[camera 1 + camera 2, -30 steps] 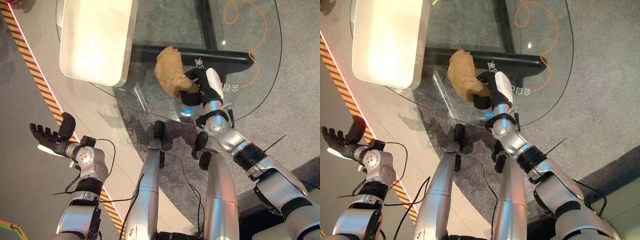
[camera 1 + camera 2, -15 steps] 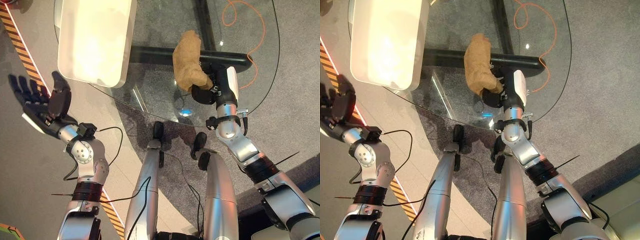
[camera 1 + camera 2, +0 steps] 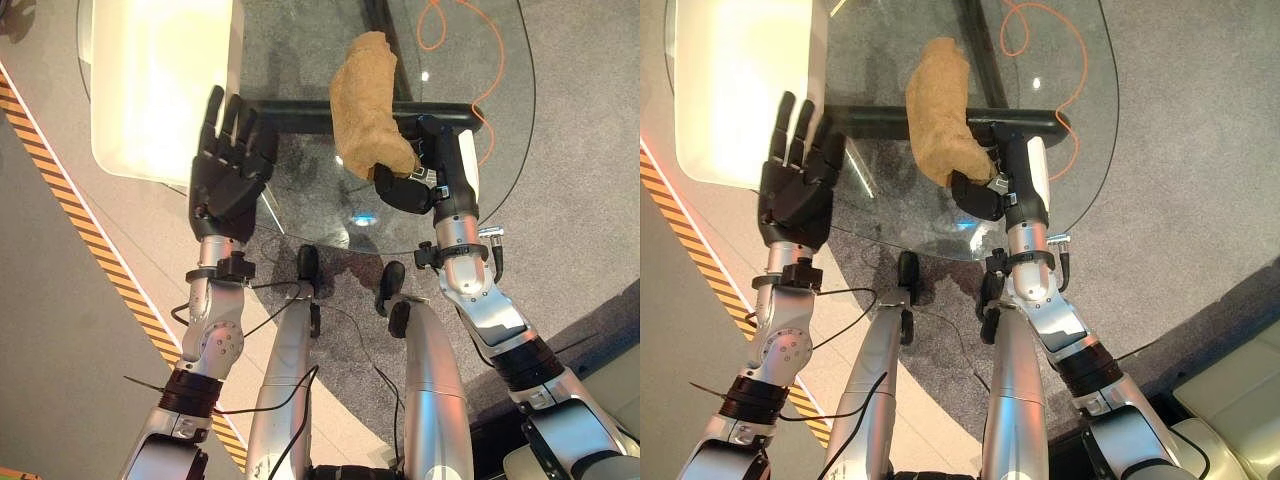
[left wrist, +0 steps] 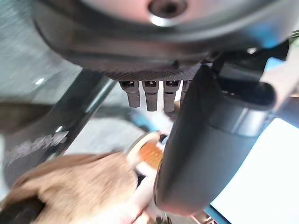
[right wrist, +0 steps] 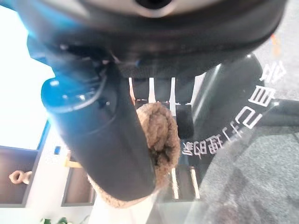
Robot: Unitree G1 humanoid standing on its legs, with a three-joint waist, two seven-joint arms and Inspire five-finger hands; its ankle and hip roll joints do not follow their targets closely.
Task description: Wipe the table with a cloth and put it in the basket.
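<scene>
On the glass table (image 3: pixel 500 120), right hand (image 3: pixel 425 180) has its fingers curled round the near end of a tan cloth (image 3: pixel 365 100), which stretches away across the table's dark crossbar (image 3: pixel 300 118). Left hand (image 3: pixel 230 170) held flat, fingers straight and spread, palm up, over the table's left edge. White basket (image 3: pixel 160 90) sits just past it, well left of the cloth; contents unreadable in glare. Orange cable (image 3: pixel 450 30) on the glass.

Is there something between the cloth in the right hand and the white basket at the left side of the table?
Only the left hand, open, raised at the basket's near edge. The right hand grips the cloth over the glass table.
</scene>
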